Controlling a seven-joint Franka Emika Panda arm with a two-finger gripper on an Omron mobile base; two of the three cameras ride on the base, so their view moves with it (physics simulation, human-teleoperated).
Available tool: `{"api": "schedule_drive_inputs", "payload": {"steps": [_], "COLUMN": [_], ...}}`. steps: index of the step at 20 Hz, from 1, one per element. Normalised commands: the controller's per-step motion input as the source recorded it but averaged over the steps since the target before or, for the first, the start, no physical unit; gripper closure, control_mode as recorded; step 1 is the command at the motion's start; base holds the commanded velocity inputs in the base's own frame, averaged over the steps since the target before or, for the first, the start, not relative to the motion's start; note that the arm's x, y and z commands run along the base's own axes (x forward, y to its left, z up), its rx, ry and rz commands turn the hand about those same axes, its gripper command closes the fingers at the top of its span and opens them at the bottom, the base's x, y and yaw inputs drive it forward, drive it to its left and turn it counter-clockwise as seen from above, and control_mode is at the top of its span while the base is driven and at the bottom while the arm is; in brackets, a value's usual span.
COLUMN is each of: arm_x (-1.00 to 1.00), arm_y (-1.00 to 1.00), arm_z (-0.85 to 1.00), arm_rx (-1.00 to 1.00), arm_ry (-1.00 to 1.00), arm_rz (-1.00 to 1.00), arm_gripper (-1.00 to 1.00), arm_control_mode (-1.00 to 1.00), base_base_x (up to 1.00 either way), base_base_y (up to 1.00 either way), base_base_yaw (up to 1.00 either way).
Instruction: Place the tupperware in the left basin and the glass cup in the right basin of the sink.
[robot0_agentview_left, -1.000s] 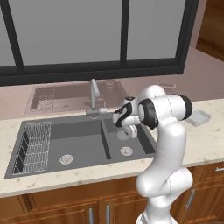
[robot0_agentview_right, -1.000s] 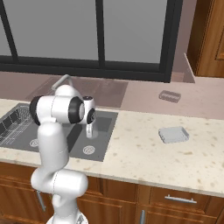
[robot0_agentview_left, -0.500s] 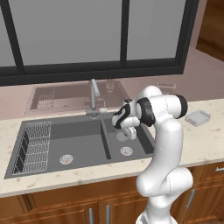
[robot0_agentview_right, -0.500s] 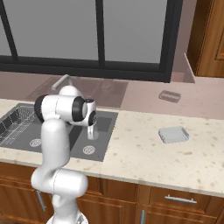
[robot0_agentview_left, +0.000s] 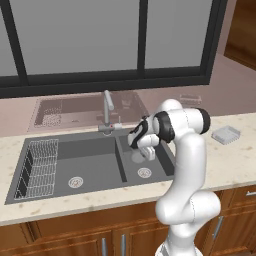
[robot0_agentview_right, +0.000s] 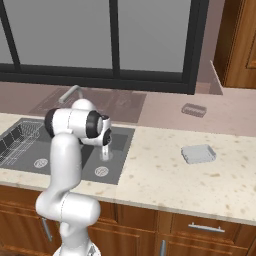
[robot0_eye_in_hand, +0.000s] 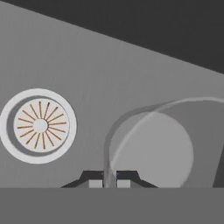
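Observation:
The glass cup (robot0_eye_in_hand: 151, 151) is a clear tumbler, and its thin wall runs up between my two fingertips. My gripper (robot0_eye_in_hand: 109, 183) is shut on that wall. It hangs low inside the narrower right basin (robot0_agentview_left: 162, 162) of the dark grey sink, next to the round steel drain (robot0_eye_in_hand: 38, 126). From the base views the cup (robot0_agentview_left: 138, 156) (robot0_agentview_right: 104, 156) shows only faintly under the gripper (robot0_agentview_left: 149, 153) (robot0_agentview_right: 105, 149). The whitish tupperware (robot0_agentview_left: 226, 134) (robot0_agentview_right: 198, 154) lies flat on the counter, well to the right of the sink. The wider left basin (robot0_agentview_left: 95, 157) (robot0_agentview_right: 30, 155) has nothing in it but its rack.
A silver wire rack (robot0_agentview_left: 37, 167) (robot0_agentview_right: 15, 142) lines the left basin's left side. The slim faucet (robot0_agentview_left: 106, 107) (robot0_agentview_right: 67, 94) stands behind the divider, close to my wrist. Beige counter (robot0_agentview_right: 160, 175) stretches right of the sink, and a window wall rises behind it.
The hand has sunk a little lower into the right basin with the cup still in it. The tupperware has not moved.

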Motion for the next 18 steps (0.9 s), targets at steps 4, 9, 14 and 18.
{"api": "schedule_drive_inputs", "payload": {"steps": [4,9,14,18], "arm_x": [0.09,0.08,0.00,0.00], "arm_y": [0.00,0.00,0.00,0.00], "arm_z": [-0.21,-0.20,-0.05,0.00], "arm_rx": [0.00,0.00,0.00,0.00], "arm_ry": [0.00,0.01,0.00,0.00], "arm_rz": [0.03,0.03,0.04,0.00], "arm_gripper": [1.00,1.00,1.00,-1.00], "arm_control_mode": [-1.00,-1.00,-1.00,-1.00], "base_base_x": [0.00,0.00,0.00,0.00], "base_base_y": [0.00,0.00,0.00,0.00], "base_base_yaw": [0.00,0.00,0.00,0.00]}}
